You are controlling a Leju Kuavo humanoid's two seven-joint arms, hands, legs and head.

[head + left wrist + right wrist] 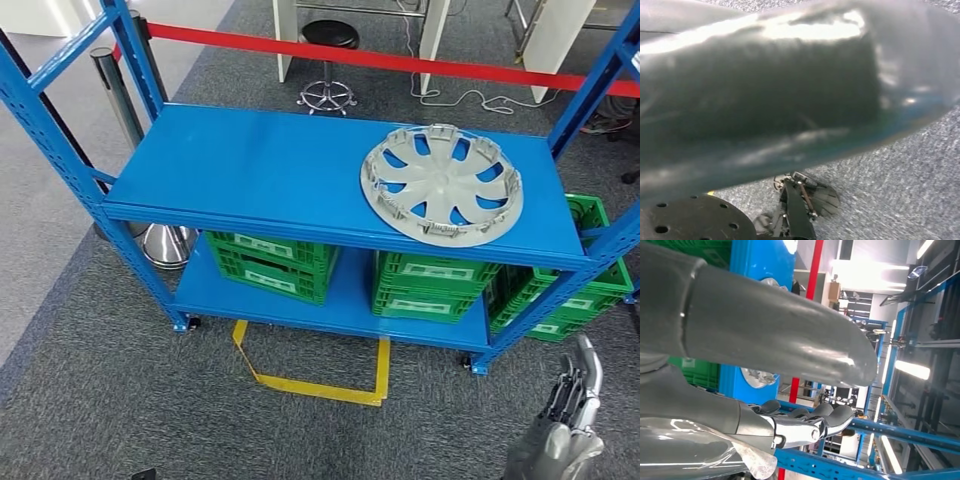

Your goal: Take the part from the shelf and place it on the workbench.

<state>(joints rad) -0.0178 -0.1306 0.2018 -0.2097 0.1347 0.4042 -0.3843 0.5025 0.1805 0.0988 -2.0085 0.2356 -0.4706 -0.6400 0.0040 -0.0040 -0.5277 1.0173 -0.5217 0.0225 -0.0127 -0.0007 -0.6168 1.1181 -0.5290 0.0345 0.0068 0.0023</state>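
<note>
While the right hand [567, 420] hangs low at the near right of the head view, above grey carpet [90, 400], its fingers [828, 417] lie apart and slightly curved with nothing between them, as the right wrist view also shows. It is well apart from the shelf and touches nothing. Whether the left hand is spread or closed cannot be told, as the left wrist view is mostly blur. Further out, the blue shelf [249, 170] stands across the scene, and the part, a silver wheel cover [441, 183], lies flat on the right half of its upper deck, near the front edge. On the lower deck sit green crates [272, 262], a stack of two on the left and a stack of two on the right, with another at the far right partly beyond the shelf's post. Yellow floor tape [317, 385] marks a box on the carpet just in front of the shelf. Beyond the shelf runs a red barrier strip [377, 58], with a black stool [329, 40] behind it and a metal stanchion [121, 95] at the far left.
</note>
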